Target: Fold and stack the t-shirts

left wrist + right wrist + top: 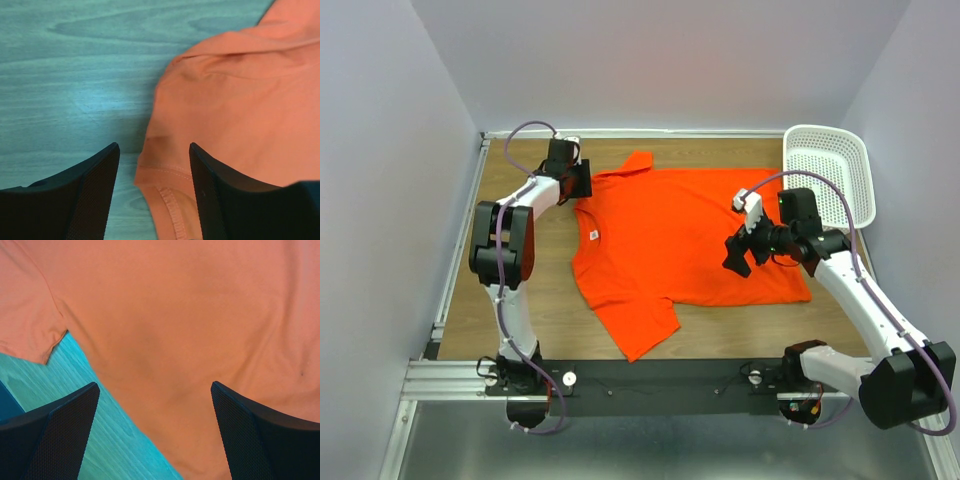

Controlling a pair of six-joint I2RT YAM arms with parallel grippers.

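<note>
Overhead, wood-grain table (535, 300), pale walls (670, 60), orange t-shirt (680, 240) spread flat, white basket (830, 160)

bare table (535, 300) lies left of the t-shirt (680, 235), basket (835, 170) fills the far right corner

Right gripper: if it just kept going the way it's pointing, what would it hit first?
Most likely the orange t-shirt: the right gripper stands open and points down at the fabric spread on the table. How far above the cloth it hangs is unclear.
</note>
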